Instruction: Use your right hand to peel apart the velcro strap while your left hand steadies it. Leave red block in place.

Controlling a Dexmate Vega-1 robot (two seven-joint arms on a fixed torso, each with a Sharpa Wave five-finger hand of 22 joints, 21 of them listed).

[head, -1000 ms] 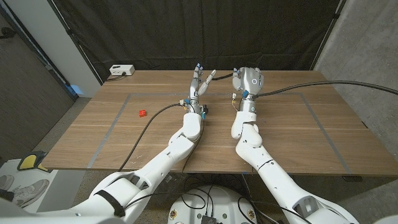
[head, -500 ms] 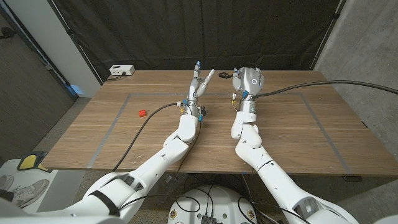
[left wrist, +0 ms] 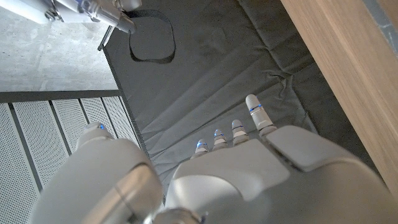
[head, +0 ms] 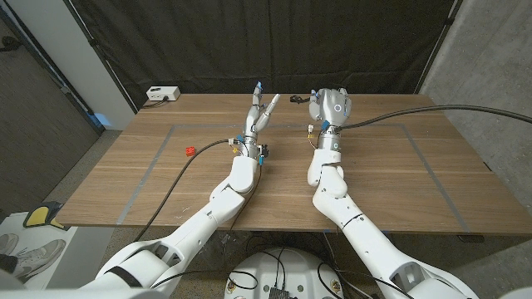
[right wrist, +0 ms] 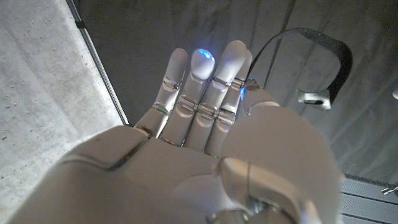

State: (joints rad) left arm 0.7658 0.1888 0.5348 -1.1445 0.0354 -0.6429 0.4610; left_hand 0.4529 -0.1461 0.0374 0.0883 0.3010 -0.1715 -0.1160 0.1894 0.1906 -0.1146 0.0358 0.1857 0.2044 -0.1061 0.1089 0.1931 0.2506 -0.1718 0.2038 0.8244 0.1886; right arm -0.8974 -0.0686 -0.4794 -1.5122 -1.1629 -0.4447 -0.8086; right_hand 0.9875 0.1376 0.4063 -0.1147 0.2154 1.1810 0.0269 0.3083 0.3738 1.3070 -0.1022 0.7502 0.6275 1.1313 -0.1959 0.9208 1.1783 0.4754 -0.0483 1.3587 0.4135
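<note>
The right hand [head: 331,106] holds the velcro strap [right wrist: 323,65].

Most of the table [head: 391,178] surface is bare wood. A red block [head: 189,150] sits near the left edge, a white box [head: 162,94] at the far left corner. The left hand [head: 259,112] and right hand [head: 330,106] are raised near the far edge, with a free gap between them.

matt wood table [head: 391,178], glossy plastic hands – cloth strap [right wrist: 323,56]
</note>
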